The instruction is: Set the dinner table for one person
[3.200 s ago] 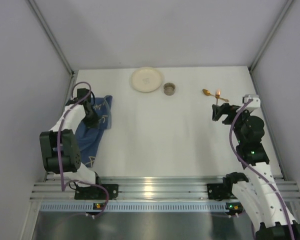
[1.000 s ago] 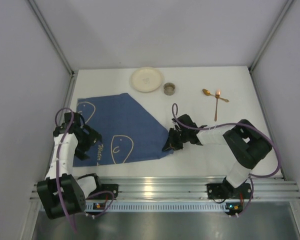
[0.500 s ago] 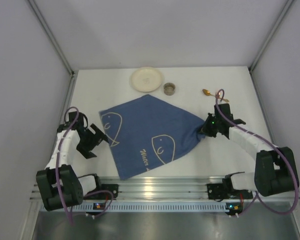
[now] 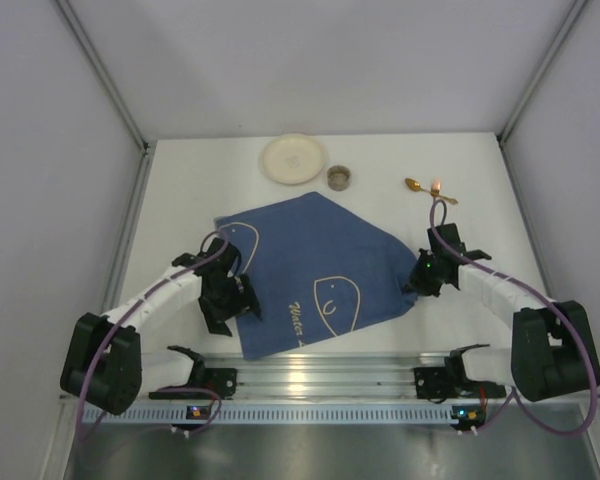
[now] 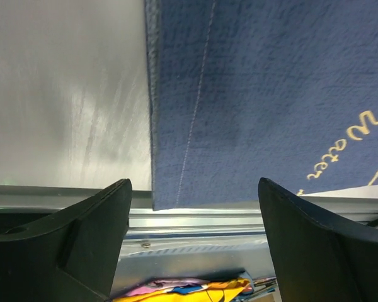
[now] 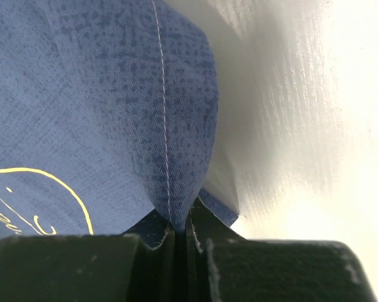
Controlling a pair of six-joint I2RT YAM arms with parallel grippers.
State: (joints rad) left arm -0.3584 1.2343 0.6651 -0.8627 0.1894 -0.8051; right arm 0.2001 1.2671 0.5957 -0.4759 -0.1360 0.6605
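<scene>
Tabletop (image 4: 180,205) beneath, right end effector (image 4: 418,279) (pinching cloth (image 4: 320,265))

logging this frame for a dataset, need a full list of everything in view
dinner table: one, white, fills the workspace
rail: one, ribbed aluminium, along the near edge
blue cloth: one, blue with cream fish outlines, spread mid-table toward the near edge
plate: one, cream, far edge, left of centre
small cup: one, brownish, just right of the plate
spoon: at least one, gold, far right
left gripper: one, black, open over the cloth's near-left edge
right gripper: one, black, shut on the cloth's right corner
</scene>
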